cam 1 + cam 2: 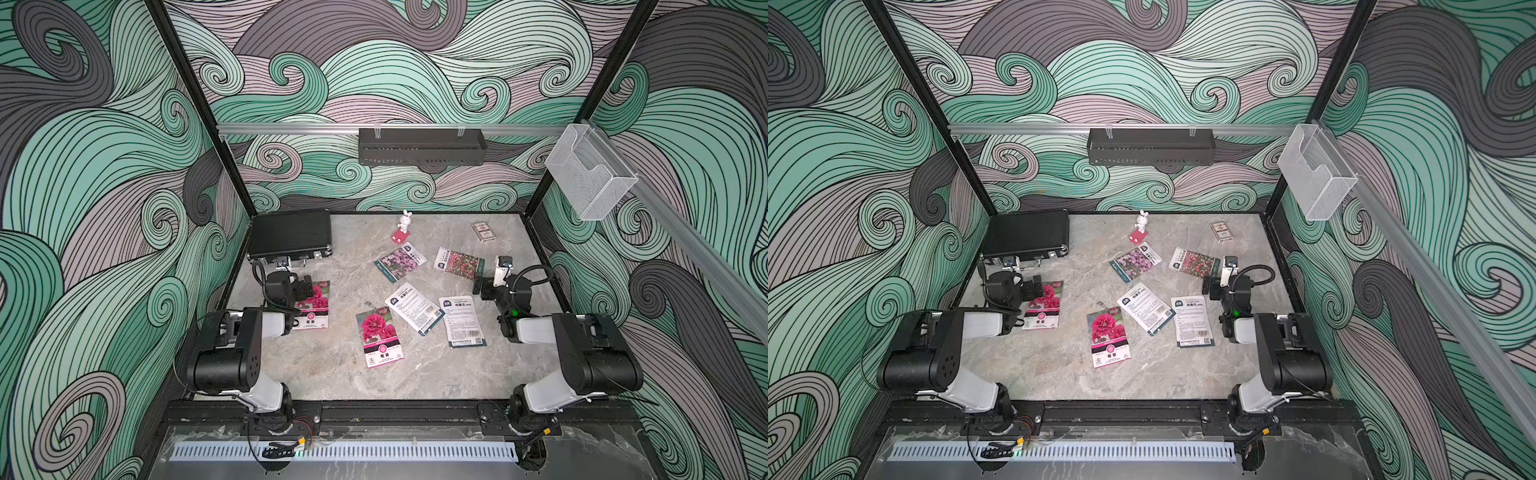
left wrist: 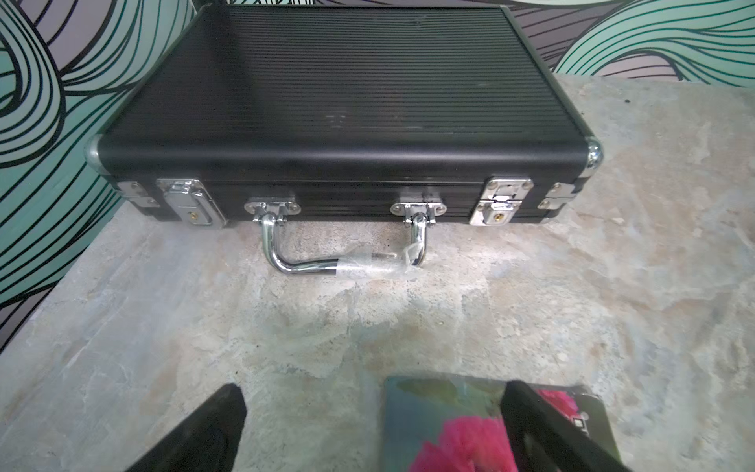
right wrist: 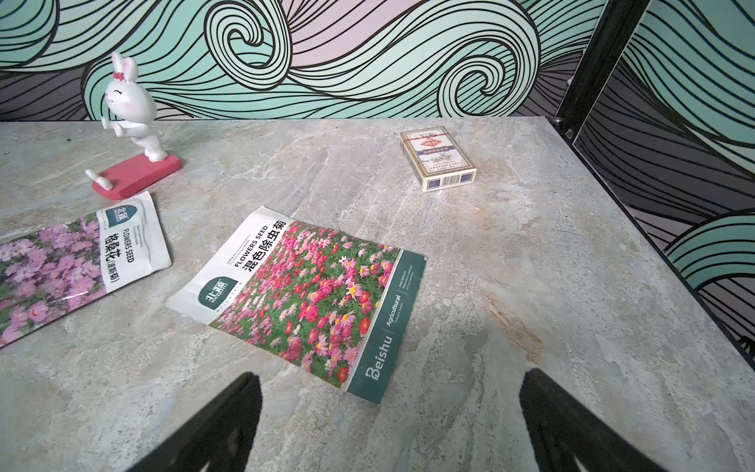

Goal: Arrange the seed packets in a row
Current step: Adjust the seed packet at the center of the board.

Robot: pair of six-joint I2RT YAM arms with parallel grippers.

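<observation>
Loosely scattered seed packets (image 1: pixel 379 332), gaps between.

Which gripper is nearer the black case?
Left. The left gripper is just in front of the case, over a magenta packet; the right gripper is far off, beside the red-pink packet.

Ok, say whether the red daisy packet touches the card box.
Apart. The right wrist view shows bare table between the red daisy packet and the card box.
</observation>
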